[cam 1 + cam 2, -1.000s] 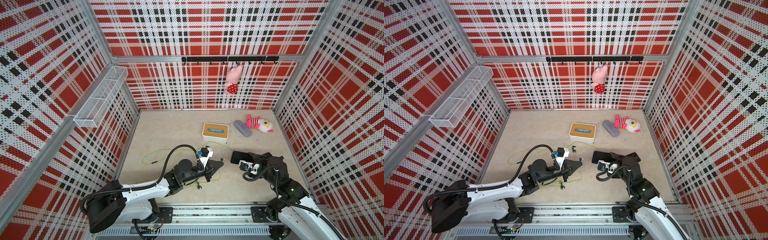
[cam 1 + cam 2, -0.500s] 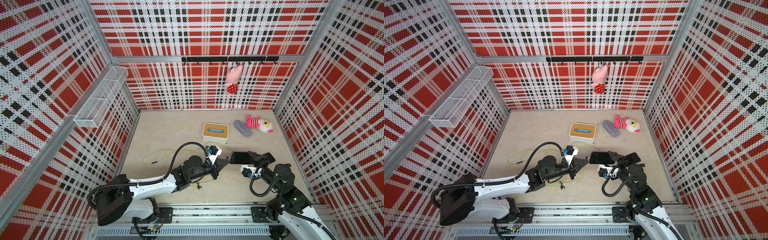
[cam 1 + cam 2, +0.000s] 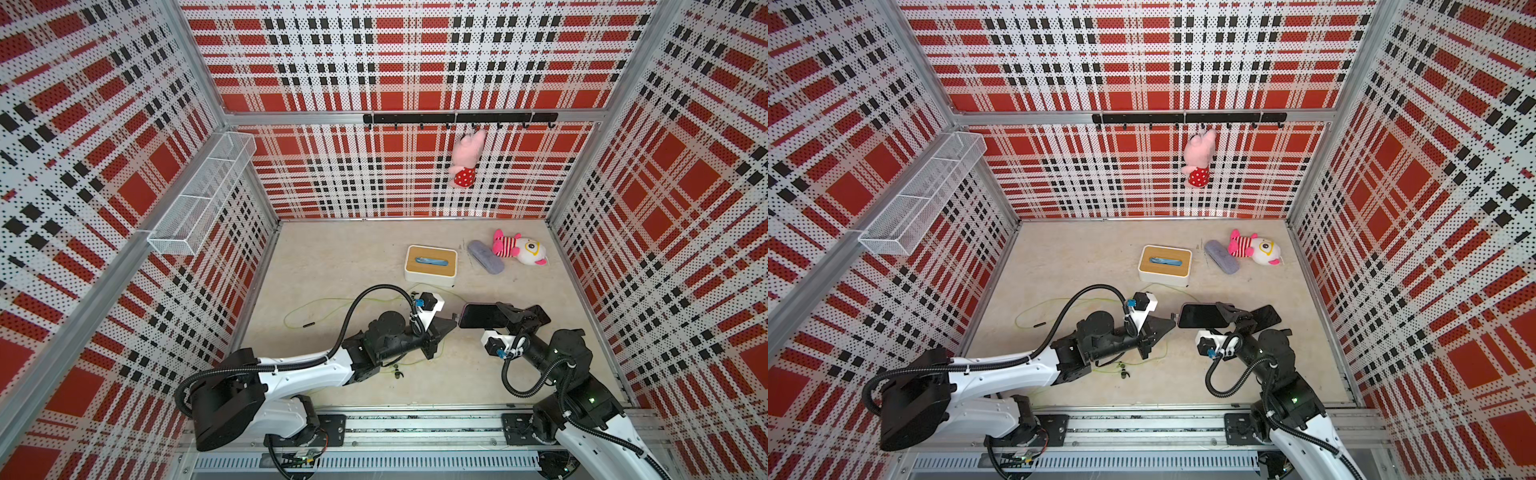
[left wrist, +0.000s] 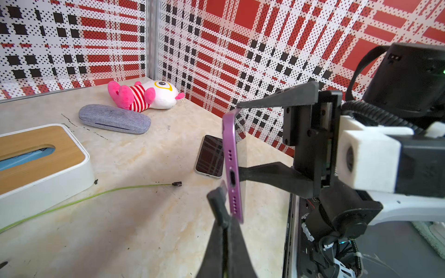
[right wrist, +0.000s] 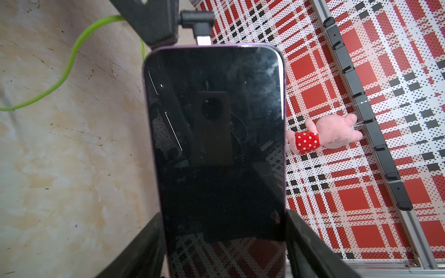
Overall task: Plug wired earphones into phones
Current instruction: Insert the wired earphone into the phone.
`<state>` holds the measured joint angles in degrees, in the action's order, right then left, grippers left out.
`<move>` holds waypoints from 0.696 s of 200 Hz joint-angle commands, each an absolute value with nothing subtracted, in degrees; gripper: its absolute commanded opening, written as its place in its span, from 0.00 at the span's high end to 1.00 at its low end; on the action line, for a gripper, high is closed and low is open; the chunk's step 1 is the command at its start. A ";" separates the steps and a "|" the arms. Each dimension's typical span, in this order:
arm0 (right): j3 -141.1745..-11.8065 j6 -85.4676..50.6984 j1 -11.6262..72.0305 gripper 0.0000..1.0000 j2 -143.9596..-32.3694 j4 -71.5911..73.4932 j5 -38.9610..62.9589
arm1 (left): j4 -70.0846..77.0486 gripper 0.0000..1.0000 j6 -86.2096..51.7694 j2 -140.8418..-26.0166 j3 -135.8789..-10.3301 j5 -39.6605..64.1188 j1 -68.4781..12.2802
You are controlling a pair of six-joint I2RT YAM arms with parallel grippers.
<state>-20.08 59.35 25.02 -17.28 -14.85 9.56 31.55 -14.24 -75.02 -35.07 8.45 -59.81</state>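
My right gripper [image 5: 225, 240] is shut on the sides of a purple-edged phone [image 5: 216, 144], held off the table [image 3: 480, 316] [image 3: 1198, 316]. My left gripper [image 4: 225, 223] is shut on the dark plug [image 4: 218, 195] of a yellow-green earphone cable [image 5: 69, 65]. The plug's metal tip [image 5: 204, 39] is bare and touches the phone's bottom edge beside the port [image 4: 233, 178]. A second phone [image 4: 210, 156] lies flat on the table behind the right gripper [image 3: 540, 316]. Another earphone plug [image 4: 177, 184] lies loose on the table. Earbuds [image 3: 397, 370] lie under the left arm.
A white box with a wooden lid [image 3: 431, 266], a grey fabric case [image 3: 485, 257] and a striped plush toy [image 3: 519, 252] sit at the back. A pink plush [image 3: 465, 160] hangs from the hook rail. A wire basket [image 3: 203, 199] juts from the left wall.
The right gripper has raised the phone a little. The left gripper has moved right with the plug, so plug and phone edge now meet.
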 commanded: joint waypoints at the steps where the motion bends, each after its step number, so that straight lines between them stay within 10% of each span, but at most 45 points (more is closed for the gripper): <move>1: -20.24 60.25 25.31 0.50 -16.60 -12.83 11.47 | 30.26 1.00 -12.30 -74.67 -36.98 8.28 -60.62; 139: -20.22 59.83 25.28 0.50 -17.04 -12.92 10.87 | 30.32 1.00 -9.47 -73.74 -36.55 7.15 -61.31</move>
